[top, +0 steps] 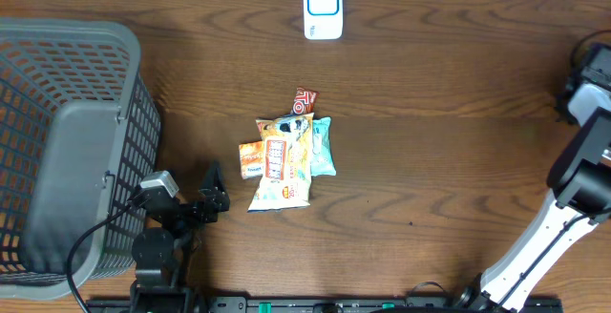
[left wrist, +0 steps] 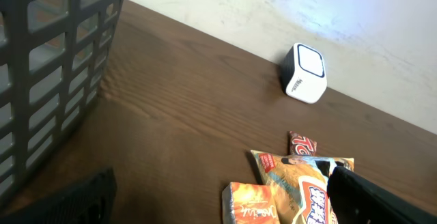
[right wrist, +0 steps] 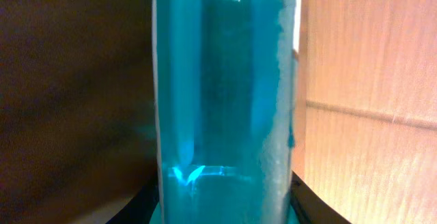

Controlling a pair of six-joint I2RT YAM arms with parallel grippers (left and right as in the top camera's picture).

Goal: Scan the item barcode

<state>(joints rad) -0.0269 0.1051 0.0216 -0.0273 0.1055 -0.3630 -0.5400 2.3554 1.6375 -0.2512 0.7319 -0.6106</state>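
Hovering the wide-jawed left gripper (top: 218, 185) just left of the untouched snack-packet pile (top: 284, 156), likely readying a pick toward the white barcode scanner (top: 323, 8) well behind that pile, and hanging the right gripper (right wrist: 225, 183) far right of it, a blue translucent thing (right wrist: 218, 80) crowding its lens, most likely in its grip.

You have one white scanner (top: 323, 8) to count from. Toward the near table edge from the scanner lie four snack packets (top: 286, 151) in one pile: one yellow bag (top: 284, 170), one orange packet (top: 250, 158), one red packet (top: 305, 99) and one teal packet (top: 324, 147). Well to the scanner's left stands one grey basket (top: 67, 141). There are two arms, the left arm (top: 167, 232) and the right arm (top: 573, 189).
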